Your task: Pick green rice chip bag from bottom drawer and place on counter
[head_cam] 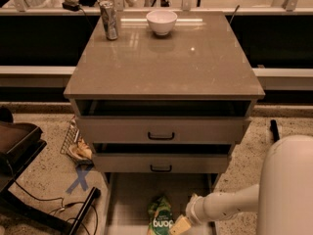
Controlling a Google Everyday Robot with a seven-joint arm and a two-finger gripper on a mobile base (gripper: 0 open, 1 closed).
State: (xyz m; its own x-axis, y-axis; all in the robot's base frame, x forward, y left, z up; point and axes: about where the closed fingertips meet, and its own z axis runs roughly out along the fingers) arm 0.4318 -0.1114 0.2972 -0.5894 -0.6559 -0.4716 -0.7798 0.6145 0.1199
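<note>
Can (110, 19), bowl (162, 21): on the desk (195, 67), far above my gripper. Green chip bag (160, 219): lying in the open bottom drawer (129, 199), just left of the gripper. Gripper (179, 225): low over that drawer; it is open and grasps nothing.

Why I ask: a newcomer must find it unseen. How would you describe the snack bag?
Start at the grey-brown drawer cabinet and look down to its lowest, pulled-out pale drawer. On that drawer's floor lies a small crinkly light-green bag with white lettering, the robot's tool just right of it. Unlike the white bowl and metal can up top, it is green.
</note>
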